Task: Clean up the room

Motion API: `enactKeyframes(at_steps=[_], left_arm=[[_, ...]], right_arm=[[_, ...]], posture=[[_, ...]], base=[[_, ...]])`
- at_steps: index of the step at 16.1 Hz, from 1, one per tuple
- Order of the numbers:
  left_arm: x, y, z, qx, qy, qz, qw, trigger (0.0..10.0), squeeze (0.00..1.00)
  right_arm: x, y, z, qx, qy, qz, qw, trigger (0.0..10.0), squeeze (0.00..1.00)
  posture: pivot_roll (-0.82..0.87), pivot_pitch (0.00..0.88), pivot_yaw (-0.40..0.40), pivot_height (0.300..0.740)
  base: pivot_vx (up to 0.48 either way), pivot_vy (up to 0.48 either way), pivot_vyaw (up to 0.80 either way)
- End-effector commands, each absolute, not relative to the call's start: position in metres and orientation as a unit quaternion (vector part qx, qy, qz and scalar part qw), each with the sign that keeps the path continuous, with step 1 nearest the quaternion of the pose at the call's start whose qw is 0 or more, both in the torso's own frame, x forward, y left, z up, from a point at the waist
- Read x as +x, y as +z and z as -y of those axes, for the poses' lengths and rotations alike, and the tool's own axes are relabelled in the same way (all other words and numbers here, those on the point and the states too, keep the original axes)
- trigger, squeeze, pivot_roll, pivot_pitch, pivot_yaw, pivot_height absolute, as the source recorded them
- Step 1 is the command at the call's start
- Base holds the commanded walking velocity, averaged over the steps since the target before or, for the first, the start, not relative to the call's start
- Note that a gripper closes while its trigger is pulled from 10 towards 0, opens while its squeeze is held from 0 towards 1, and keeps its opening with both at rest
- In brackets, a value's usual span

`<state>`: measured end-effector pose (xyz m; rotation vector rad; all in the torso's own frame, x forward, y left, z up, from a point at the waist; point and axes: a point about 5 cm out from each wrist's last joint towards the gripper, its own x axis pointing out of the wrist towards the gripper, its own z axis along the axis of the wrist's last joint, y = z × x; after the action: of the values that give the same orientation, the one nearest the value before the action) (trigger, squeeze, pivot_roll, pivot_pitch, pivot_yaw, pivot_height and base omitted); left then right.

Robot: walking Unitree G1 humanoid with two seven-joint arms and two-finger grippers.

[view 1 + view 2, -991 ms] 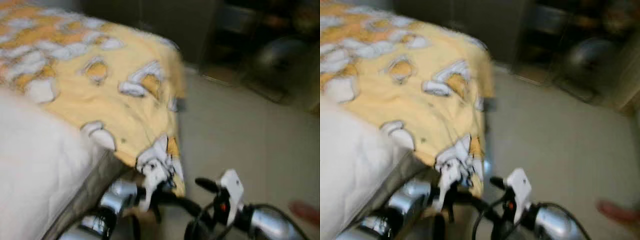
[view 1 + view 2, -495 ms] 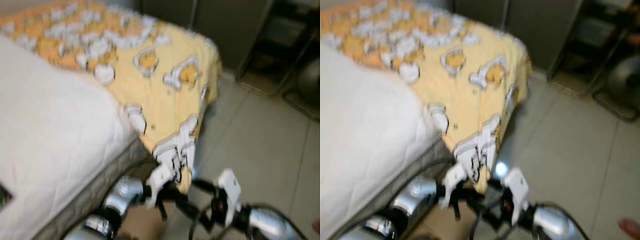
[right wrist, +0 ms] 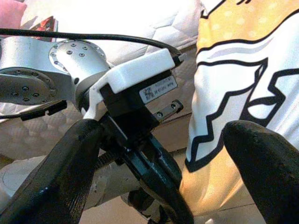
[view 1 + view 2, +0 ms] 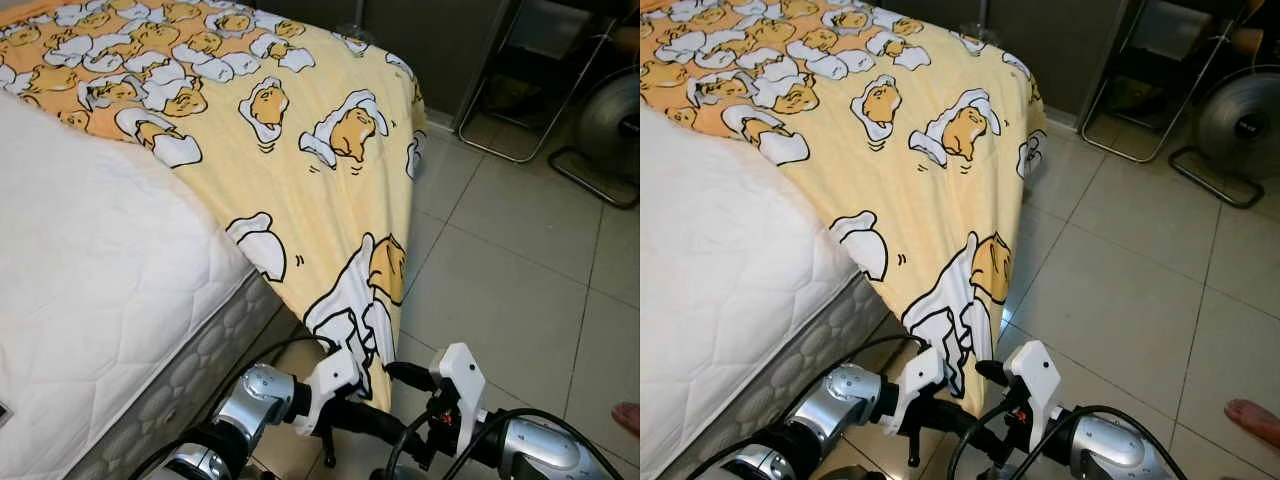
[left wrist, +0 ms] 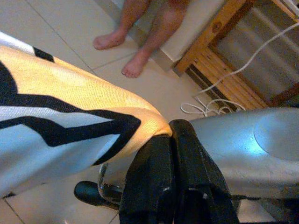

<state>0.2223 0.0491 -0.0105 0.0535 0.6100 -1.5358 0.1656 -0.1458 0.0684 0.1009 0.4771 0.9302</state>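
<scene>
A yellow blanket [image 4: 330,190] printed with white-and-orange egg figures lies over the bed, and one corner hangs down toward the floor. At the bottom of the eye views my left gripper [image 5: 170,135] is shut on that hanging corner; the left wrist view shows the fabric pinched between its black fingers. My right gripper [image 3: 163,135] stands open right beside it, its fingers spread wide on either side of the left wrist, with the blanket's edge [image 3: 233,93] just behind.
The bare white mattress [image 4: 90,270] fills the left. Tiled floor [image 4: 500,260] lies to the right, with a metal-framed chair [image 4: 530,90] and a floor fan [image 4: 1245,125] at the back. A person's bare foot [image 4: 1252,420] is at the right edge.
The blur has gone, and the view is much as before. Both grippers stay by the blanket's hanging corner, the left one still holding it.
</scene>
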Motion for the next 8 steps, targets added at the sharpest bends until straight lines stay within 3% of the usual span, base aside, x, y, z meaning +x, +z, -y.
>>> enactKeyframes(at_steps=[1,2,4,5,6,8], left_arm=[[0.2,-0.022,-0.045,0.036,-0.727,-0.307,0.613,10.0,0.0],[0.2,-0.021,-0.042,0.045,-0.733,-0.306,0.606,10.0,0.0],[0.211,-0.008,-0.024,0.035,-0.725,-0.264,0.635,10.0,0.0],[0.216,-0.005,-0.021,0.039,-0.713,-0.253,0.653,10.0,0.07],[0.217,-0.006,-0.024,0.037,-0.707,-0.257,0.657,10.0,1.0],[0.218,-0.007,-0.027,0.038,-0.7,-0.261,0.664,10.0,1.0]], right_arm=[[0.163,0.067,0.147,0.05,0.447,-0.239,0.861,10.0,0.0],[0.163,0.066,0.146,0.05,0.449,-0.241,0.859,10.0,0.0],[0.162,0.066,0.146,0.048,0.448,-0.24,0.86,10.0,0.0],[0.162,0.066,0.146,0.048,0.446,-0.238,0.861,10.0,0.0],[0.162,0.065,0.145,0.049,0.446,-0.238,0.862,10.0,0.0],[0.162,0.065,0.145,0.05,0.445,-0.238,0.862,10.0,0.0]], posture=[[-0.21,0.085,0.017,0.74],[-0.21,0.083,0.015,0.74],[-0.21,0.082,0.015,0.74],[-0.21,0.081,0.017,0.74],[-0.21,0.08,0.017,0.74],[-0.21,0.08,0.018,0.74]], base=[[0.0,0.0,0.0],[0.0,0.0,0.0],[0.0,0.0,0.0],[0.0,0.0,0.0],[0.0,0.0,0.0],[0.0,0.0,0.0]])
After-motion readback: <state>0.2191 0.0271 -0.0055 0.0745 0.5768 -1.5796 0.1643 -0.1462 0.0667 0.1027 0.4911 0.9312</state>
